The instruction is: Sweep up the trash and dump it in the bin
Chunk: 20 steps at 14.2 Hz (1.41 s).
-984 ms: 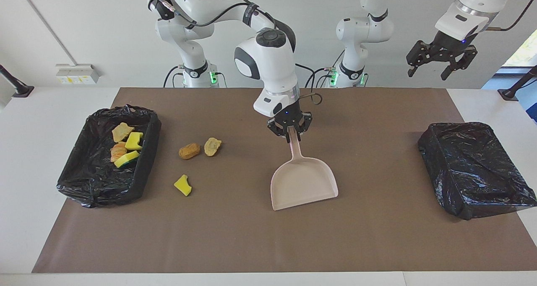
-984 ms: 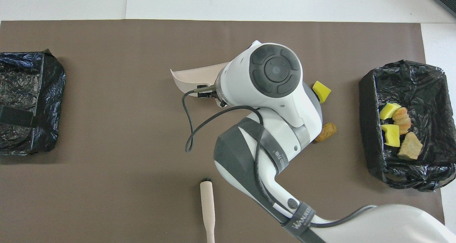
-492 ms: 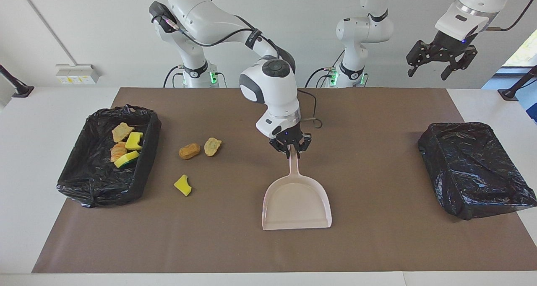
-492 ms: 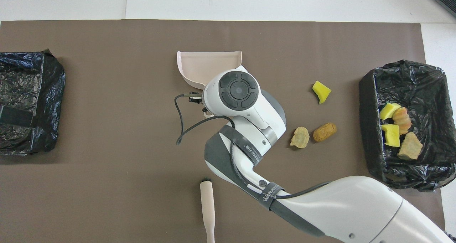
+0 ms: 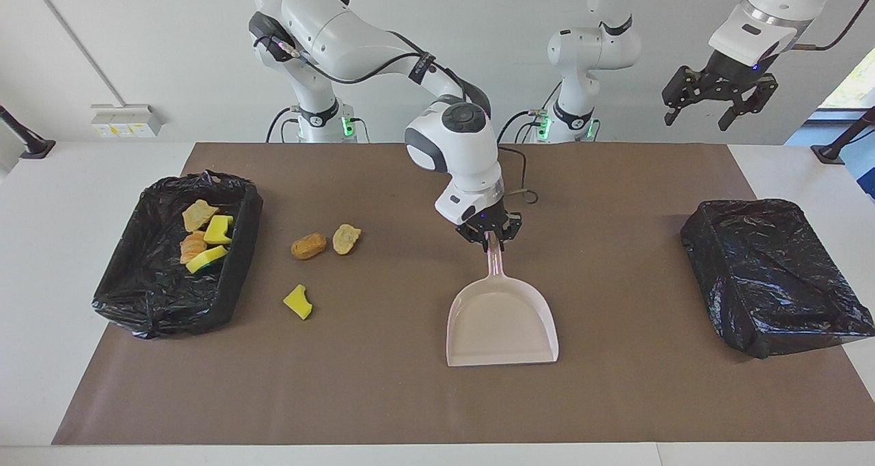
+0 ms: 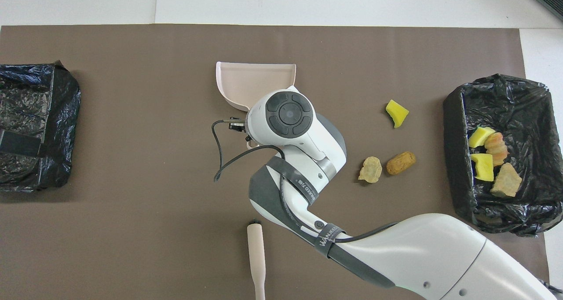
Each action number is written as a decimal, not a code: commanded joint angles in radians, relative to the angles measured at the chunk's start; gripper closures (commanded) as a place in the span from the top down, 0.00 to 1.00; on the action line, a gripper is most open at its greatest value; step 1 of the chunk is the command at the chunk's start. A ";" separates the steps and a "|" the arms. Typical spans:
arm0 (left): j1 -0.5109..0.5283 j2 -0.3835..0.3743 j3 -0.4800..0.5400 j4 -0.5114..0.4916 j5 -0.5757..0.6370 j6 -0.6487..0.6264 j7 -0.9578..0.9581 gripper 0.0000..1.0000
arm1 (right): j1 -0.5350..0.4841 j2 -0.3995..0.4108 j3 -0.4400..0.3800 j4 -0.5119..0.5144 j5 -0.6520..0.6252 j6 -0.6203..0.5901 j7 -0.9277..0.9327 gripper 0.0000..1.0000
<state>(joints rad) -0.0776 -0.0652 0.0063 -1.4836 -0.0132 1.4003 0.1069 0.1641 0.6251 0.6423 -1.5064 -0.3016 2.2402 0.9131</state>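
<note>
At frame left, four scraps (image 5: 205, 237) lie in the bin (image 5: 119, 285) (three (image 5: 316, 257) remain outside); right gripper (image 5: 489, 239) clamps the dustpan (image 5: 501, 319), left gripper (image 5: 718, 104) hangs wide.

Three scraps of trash lie loose on the brown mat: a yellow sponge chunk (image 5: 298, 303), a tan crusty lump (image 5: 308, 246) and a paler lump (image 5: 346, 238) just beside it. Four more, apparently two sponges and two crusts, sit in the black-lined bin (image 5: 130, 285).
</note>
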 commanded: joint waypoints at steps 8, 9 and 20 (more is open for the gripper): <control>-0.025 -0.001 -0.002 0.011 0.013 -0.001 -0.012 1.00 | -0.034 -0.039 0.025 -0.089 -0.028 0.013 0.052 1.00; -0.025 -0.001 -0.002 0.011 0.012 0.003 -0.012 1.00 | -0.043 -0.060 0.025 -0.086 -0.028 0.004 0.047 1.00; -0.254 0.149 -0.011 -0.167 0.007 0.399 -0.314 1.00 | -0.135 -0.485 0.025 -0.220 0.370 -0.438 -0.135 1.00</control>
<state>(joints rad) -0.2752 0.0469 -0.0187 -1.6299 -0.0142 1.7272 -0.1261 0.0497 0.2727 0.6578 -1.5904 -0.0273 1.8153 0.8350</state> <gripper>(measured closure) 0.000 0.000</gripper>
